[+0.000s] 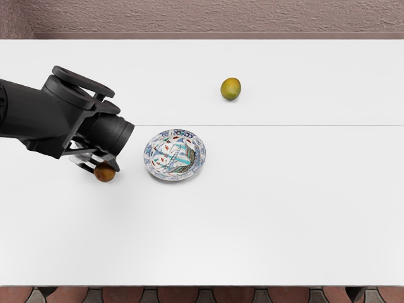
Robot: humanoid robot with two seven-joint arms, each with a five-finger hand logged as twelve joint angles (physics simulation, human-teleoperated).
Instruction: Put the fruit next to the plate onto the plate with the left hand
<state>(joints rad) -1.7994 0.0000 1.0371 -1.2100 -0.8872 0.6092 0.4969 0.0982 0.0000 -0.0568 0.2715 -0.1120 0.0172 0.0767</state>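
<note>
Before me the white table [284, 221] runs wide, a thin seam [303, 125] crossing it from left to right. A yellow-green fruit [231, 89] sits beyond that seam, a little right of centre. Past the far edge I see a brownish wall [208, 16], and reddish floor tiles [189, 295] show along the near edge.

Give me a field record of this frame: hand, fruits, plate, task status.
left hand: low over the brown fruit, left of the plate; grasp hidden
right hand: not in view
brown fruit: on the table, left of the plate, partly under the hand
plate: patterned, mid-table
green-yellow fruit: far side, well apart from the plate
status: brown fruit not yet on the plate
</note>
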